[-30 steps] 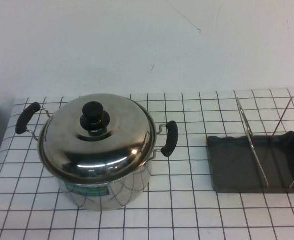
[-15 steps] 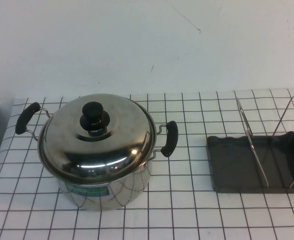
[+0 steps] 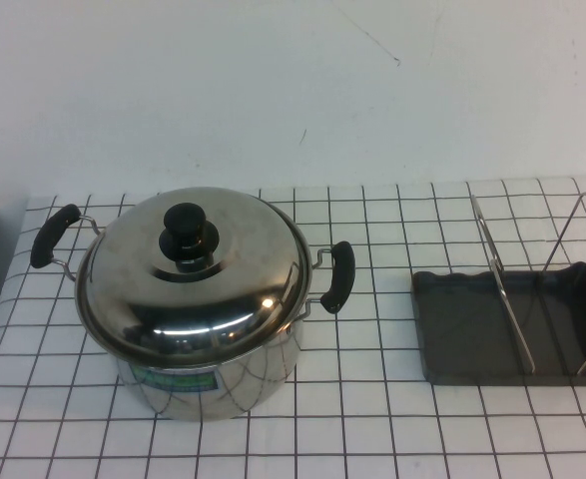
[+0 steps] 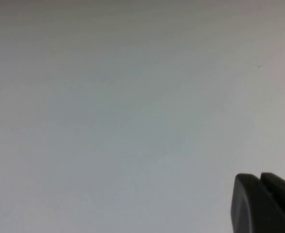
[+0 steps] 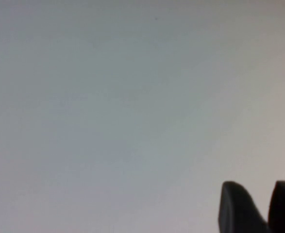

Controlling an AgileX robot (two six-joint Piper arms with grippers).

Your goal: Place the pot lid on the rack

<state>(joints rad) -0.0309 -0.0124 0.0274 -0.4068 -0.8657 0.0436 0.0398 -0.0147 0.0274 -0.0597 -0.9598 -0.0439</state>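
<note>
Plainly, we see the pot lid (image 3: 195,274) seated on the steel pot (image 3: 208,379), its black knob (image 3: 185,228) upright at the centre of the dome. The pot stands on the gridded worktop (image 3: 372,419) toward nine o'clock in the high view, with a black side handle (image 3: 53,235) at its ten o'clock and another (image 3: 338,276) at its three o'clock. The rack (image 3: 512,319) sits well apart from the pot, toward three o'clock on the worktop: thin wire prongs (image 3: 502,289) rise upright from a dark grey tray, and nothing rests between them.

Neither arm shows in the high view. In its wrist view we find the left end effector (image 4: 259,182) against a plain pale surface, its two dark fingers pressed together, clenched on nothing. In the right wrist view we find the right end effector (image 5: 259,191) before the same kind of pale surface, its fingers (image 5: 234,206) standing a little apart with a bare gap between them; it grasps nothing and touches nothing.
</note>
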